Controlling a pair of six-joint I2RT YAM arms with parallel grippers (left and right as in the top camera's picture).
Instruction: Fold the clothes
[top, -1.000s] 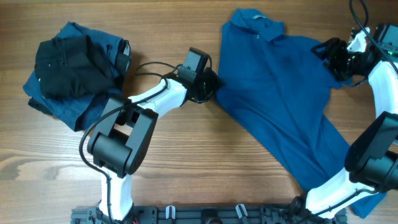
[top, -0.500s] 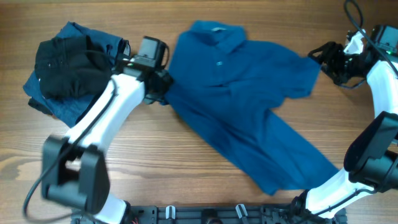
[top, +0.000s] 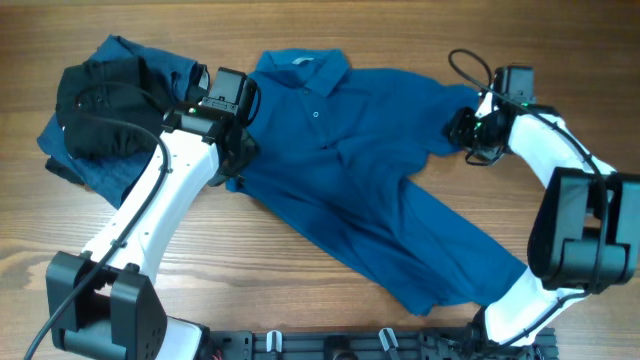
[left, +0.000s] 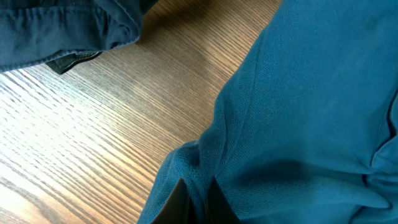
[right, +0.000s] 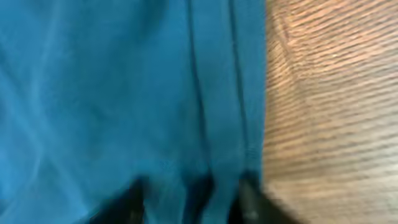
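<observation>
The blue shirt (top: 370, 200) lies skewed across the middle of the surface (top: 300, 300), one sleeve pinched tight in the left fingers (left: 177, 200), the right fingers (top: 468, 130) at the other sleeve, too blurred to tell if they grip. To flatten it well, I'd draw both sleeves apart evenly, clear of the pile (top: 110, 140) beside it. Since a second ago the shirt has slid left toward that pile and the right fingers have swung in to it.
</observation>
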